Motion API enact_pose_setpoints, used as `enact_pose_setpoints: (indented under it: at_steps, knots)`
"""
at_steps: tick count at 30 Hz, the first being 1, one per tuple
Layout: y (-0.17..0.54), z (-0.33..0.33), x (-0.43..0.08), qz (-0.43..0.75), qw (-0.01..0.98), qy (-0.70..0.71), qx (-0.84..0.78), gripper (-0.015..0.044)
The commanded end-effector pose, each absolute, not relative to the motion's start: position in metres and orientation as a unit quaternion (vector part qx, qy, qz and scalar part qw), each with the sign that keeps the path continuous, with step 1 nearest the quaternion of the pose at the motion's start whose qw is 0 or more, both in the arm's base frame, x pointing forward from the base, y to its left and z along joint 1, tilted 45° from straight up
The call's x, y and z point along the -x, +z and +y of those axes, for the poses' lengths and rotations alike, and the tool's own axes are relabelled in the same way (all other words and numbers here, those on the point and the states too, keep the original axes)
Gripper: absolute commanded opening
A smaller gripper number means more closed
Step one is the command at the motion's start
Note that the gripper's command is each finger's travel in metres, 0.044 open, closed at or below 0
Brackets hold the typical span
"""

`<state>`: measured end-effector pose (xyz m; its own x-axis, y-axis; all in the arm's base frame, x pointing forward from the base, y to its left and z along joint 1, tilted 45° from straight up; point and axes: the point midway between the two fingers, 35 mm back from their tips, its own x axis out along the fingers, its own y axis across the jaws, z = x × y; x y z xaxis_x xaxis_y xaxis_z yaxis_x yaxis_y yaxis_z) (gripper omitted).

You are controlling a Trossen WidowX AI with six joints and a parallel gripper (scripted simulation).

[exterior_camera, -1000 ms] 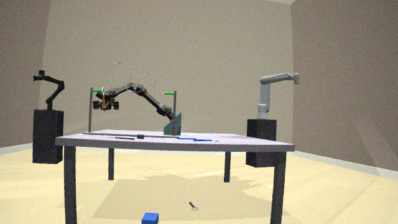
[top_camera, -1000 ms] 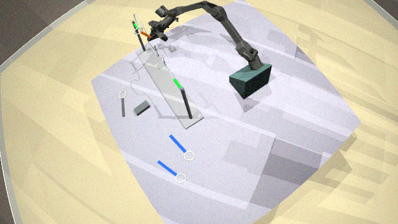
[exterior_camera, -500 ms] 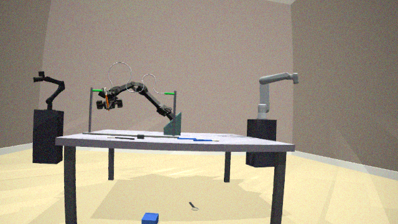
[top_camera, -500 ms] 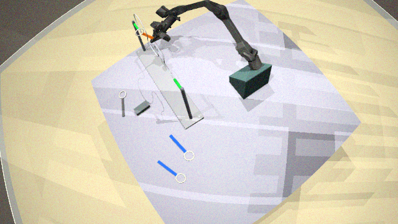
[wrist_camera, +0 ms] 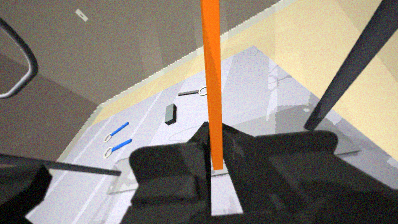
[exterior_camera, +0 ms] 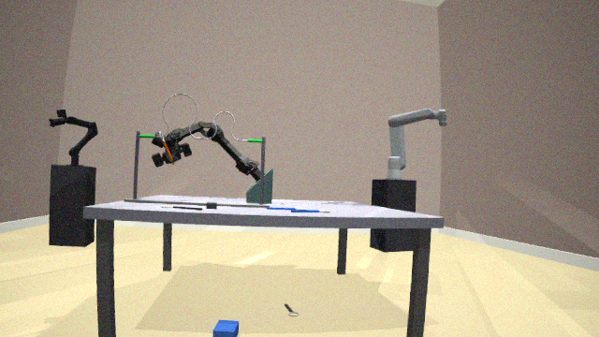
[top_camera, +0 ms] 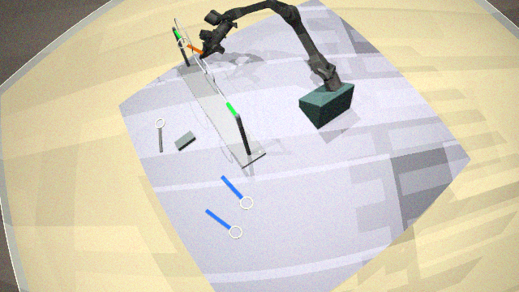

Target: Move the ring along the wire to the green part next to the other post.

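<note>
The ring (top_camera: 187,45) is by the inner end of the green part (top_camera: 178,35) (exterior_camera: 146,136) next to the far post (top_camera: 184,54) (exterior_camera: 136,166). It looks threaded by the wire; contact with the grey wire (exterior_camera: 180,94) cannot be told. The orange handle (top_camera: 195,49) (exterior_camera: 168,152) (wrist_camera: 212,85) slants down from the ring. My gripper (top_camera: 203,55) (wrist_camera: 211,124) is shut on the handle's lower end, below the wire. The other green part (top_camera: 231,109) (exterior_camera: 255,140) adjoins the near post (top_camera: 243,135) (exterior_camera: 263,170). The ring is out of the wrist view.
The grey wire rises in a large loop close to the arm, then a smaller one. A base plate (top_camera: 227,122) joins the posts. Two blue-handled rings (top_camera: 231,186) (top_camera: 218,219), a grey-handled ring (top_camera: 160,139) and a grey block (top_camera: 185,140) lie on the table.
</note>
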<state>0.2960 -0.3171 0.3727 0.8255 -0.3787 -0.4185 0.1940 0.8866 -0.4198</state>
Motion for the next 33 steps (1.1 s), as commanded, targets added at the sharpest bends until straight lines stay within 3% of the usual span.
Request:
enact_pose_setpoints:
  at_steps: [1,33]
  knots:
    - [0.369,-0.304,-0.298,0.25,0.947,-0.142,0.144,-0.015]
    - [0.373,-0.2,-0.317,0.215,0.949,-0.042,-0.227,-0.015]
